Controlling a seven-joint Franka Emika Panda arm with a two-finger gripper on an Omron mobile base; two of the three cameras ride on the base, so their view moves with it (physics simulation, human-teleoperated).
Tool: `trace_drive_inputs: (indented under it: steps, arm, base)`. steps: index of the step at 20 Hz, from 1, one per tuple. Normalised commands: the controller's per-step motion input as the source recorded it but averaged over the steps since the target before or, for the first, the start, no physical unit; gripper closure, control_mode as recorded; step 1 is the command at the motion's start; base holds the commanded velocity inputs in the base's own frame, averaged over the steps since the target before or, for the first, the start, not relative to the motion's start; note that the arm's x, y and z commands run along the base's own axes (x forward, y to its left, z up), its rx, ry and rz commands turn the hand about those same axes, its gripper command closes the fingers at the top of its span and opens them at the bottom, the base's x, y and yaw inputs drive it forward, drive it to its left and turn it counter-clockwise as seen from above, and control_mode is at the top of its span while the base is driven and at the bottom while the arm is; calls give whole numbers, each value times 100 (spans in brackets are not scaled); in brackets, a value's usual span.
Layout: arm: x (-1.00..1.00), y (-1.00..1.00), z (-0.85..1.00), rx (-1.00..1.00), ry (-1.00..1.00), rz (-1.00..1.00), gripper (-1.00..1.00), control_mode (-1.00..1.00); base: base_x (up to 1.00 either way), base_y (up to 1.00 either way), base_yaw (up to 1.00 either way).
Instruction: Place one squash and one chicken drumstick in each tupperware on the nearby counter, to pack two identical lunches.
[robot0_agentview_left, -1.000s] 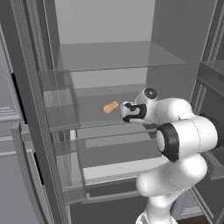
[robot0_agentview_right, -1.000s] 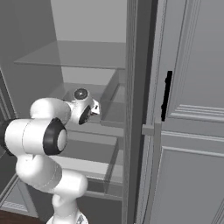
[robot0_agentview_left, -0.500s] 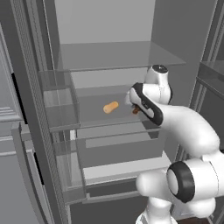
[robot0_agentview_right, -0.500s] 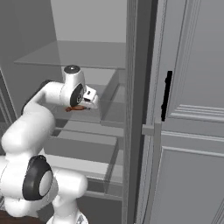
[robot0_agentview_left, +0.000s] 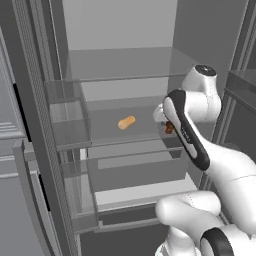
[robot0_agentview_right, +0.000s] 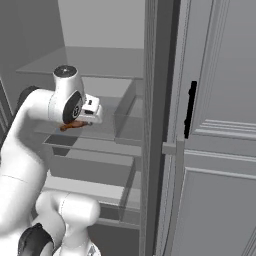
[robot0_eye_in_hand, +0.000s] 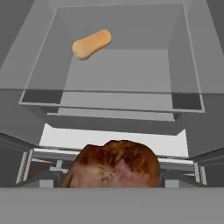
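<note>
Browned chicken drumstick (robot0_eye_in_hand: 114, 162) sits right at the claw (robot0_agentview_right: 80, 122), apparently gripped between half-closed jaws so it can be carried out of the fridge; beyond the drumstick, the tan squash (robot0_agentview_left: 126, 122) lies on the glass shelf (robot0_agentview_left: 105, 137), not yet fetched

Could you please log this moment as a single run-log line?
place: open fridge | arm: reaching over glass shelf | chicken drumstick: right at the hand camera, grip not visible | squash: lying on shelf

Kitchen: open fridge (robot0_agentview_left: 125, 65) with glass shelves across frame centre, squash (robot0_agentview_left: 126, 122) on one; grey panelled cabinet door (robot0_agentview_right: 220, 125) at right.
</note>
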Motion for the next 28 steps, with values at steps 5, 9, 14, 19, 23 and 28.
trace_drive_inputs:
  steps: [5, 9, 14, 19, 23, 28]
  arm:
    - [-100, 17, 41, 3, -6, 1, 100, -100]
    - [-100, 16, 37, 7, -5, 0, 100, -100]
    - [-100, 3, 38, 9, -6, 0, 100, -100]
    - [-90, 0, 56, 1, -11, 3, 100, -100]
    - [0, 0, 0, 0, 0, 0, 100, 100]
    - [0, 0, 0, 0, 0, 0, 100, 100]
  base:
    - [0, 0, 0]
    - [0, 0, 0]
    - [0, 0, 0]
    - [0, 0, 0]
    - [-79, 0, 5]
    - [-100, 0, 16]
